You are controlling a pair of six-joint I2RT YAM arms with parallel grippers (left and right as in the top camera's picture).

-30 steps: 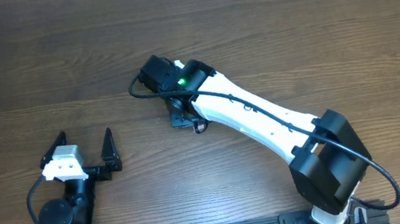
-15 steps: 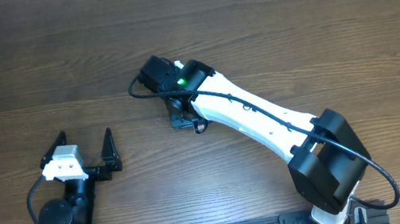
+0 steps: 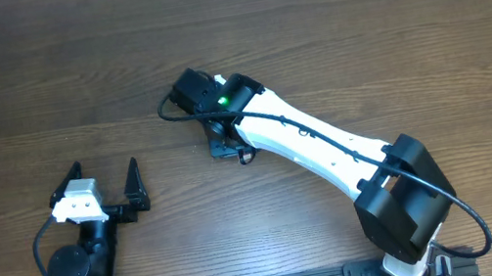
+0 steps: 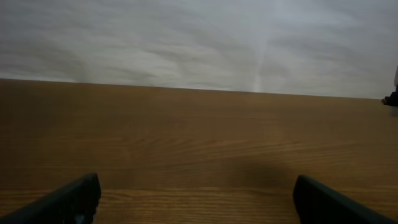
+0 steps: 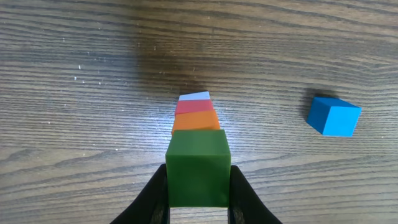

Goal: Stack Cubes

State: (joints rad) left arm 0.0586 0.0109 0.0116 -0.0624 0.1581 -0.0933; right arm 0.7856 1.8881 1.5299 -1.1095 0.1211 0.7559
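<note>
A green cube (image 5: 198,163) tops a stack of an orange cube (image 5: 196,120), a red cube (image 5: 194,106) and a pale cube (image 5: 194,96) at the bottom, seen in the right wrist view. My right gripper (image 5: 198,190) is shut on the green cube, one finger pressed against each side. A blue cube (image 5: 333,116) lies alone on the wood beside the stack. From above, the right gripper (image 3: 222,145) points down near the table's middle, hiding the stack. My left gripper (image 3: 102,168) rests open near its base, nothing between its fingers (image 4: 68,199).
The brown wooden table (image 3: 387,26) stretches wide and bare around the stack. The right arm (image 3: 317,147) crosses diagonally from the bottom right toward the middle. A pale wall (image 4: 199,37) rises behind the table's far edge.
</note>
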